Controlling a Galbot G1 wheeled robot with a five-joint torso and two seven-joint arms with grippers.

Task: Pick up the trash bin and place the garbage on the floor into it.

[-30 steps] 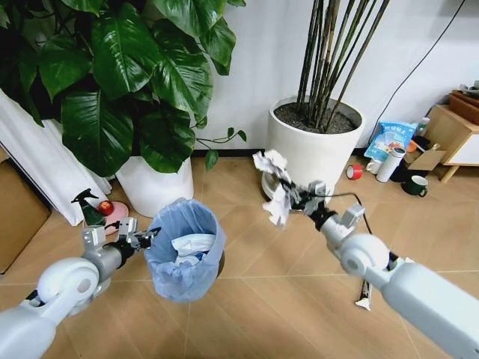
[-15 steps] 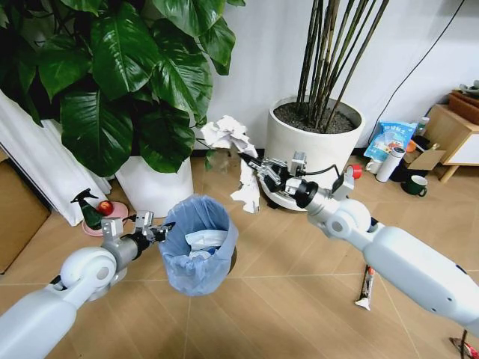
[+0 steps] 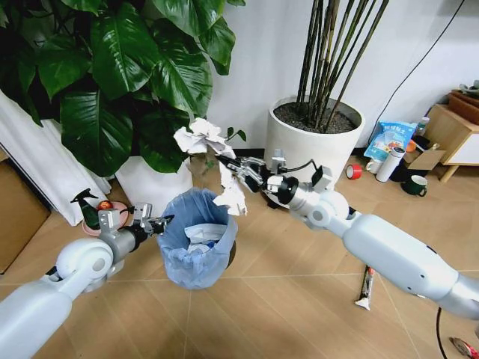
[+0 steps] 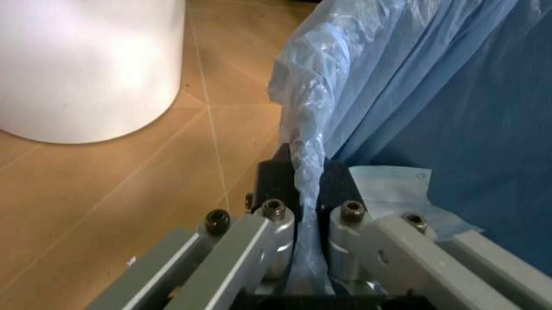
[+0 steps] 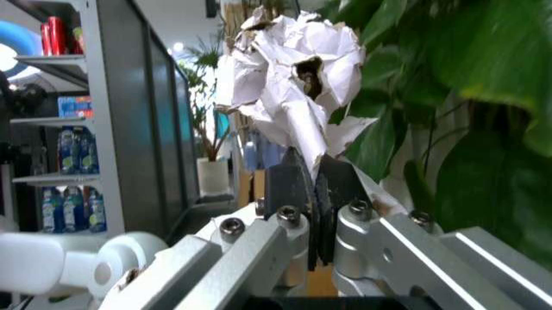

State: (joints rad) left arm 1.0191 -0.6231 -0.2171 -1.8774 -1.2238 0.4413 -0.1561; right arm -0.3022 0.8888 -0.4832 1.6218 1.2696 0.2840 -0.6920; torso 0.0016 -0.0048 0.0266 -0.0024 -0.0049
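Observation:
The trash bin (image 3: pixel 196 243), dark with a crinkly light blue bag, hangs just off the floor (image 3: pixel 284 299) at centre left. My left gripper (image 3: pixel 159 222) is shut on the bag's rim (image 4: pixel 304 139), which is pinched between its fingers (image 4: pixel 274 187). My right gripper (image 3: pixel 229 166) is shut on a crumpled white paper wad (image 3: pixel 202 138), held above the bin's far rim, with a loose strip hanging over the opening. In the right wrist view the paper wad (image 5: pixel 291 71) sticks out past the closed right gripper (image 5: pixel 316 187). White paper lies inside the bin. A tube-like wrapper (image 3: pixel 364 288) lies on the floor at the right.
Two large white plant pots (image 3: pixel 314 146) (image 3: pixel 153 187) stand by the back wall. A spray bottle (image 3: pixel 88 209) is at the left. A red tape roll (image 3: pixel 354 171), a white tumbler (image 3: pixel 389 164), a blue-white packet (image 3: pixel 391 138), a mug (image 3: pixel 415 185) and a wooden cabinet (image 3: pixel 456 131) crowd the back right.
My right gripper has carried the paper wad leftward, from in front of the right pot to above the bin. The left arm has shifted the bin slightly right.

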